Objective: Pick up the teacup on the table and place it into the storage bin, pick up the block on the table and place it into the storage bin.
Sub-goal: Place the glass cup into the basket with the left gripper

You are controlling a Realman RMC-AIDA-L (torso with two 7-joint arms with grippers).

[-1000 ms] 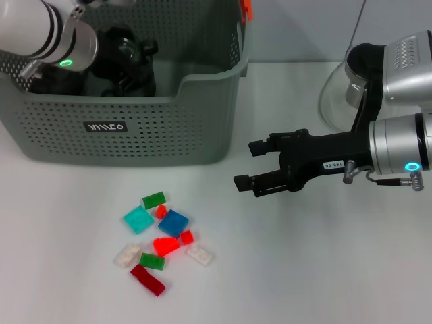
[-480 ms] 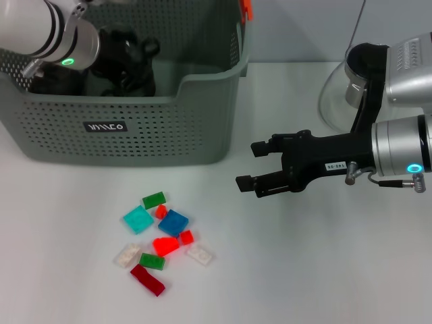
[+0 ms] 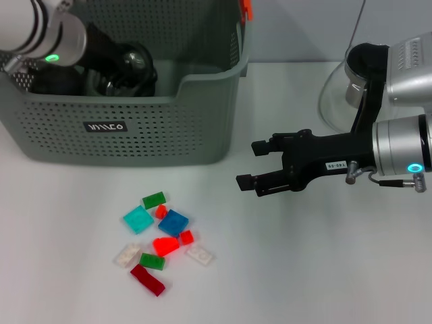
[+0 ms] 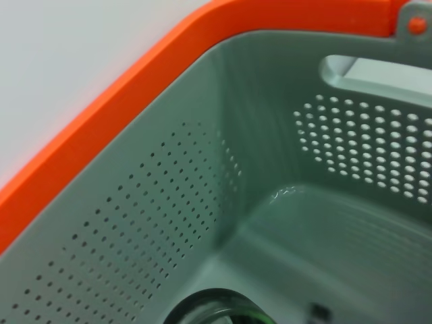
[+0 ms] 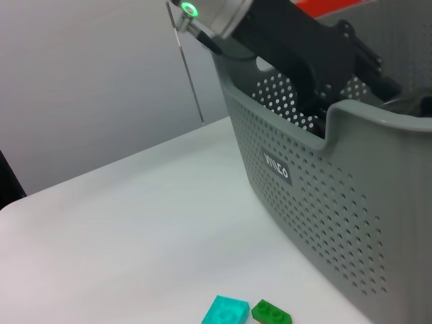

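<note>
I see the left gripper [image 3: 125,67] down inside the storage bin [image 3: 202,115] at 11 o'clock, a dark glossy teacup [image 4: 216,309] under it; can't tell its finger state. Right gripper [image 3: 251,164] hovers at 3 o'clock over the table [image 3: 304,270], fingers parted, empty. Blocks [image 3: 162,239] cluster at 7 o'clock: small, stiff, light, smooth plastic, probably slippery. I'd pinch the blue block [image 3: 173,222] across its flat sides

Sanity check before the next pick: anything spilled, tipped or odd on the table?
Nothing stands out. The blocks lie in a loose flat cluster in front of the storage bin, which stands upright. The left end effector is down inside the bin; the right end effector hovers open over bare table beside the blocks.
</note>
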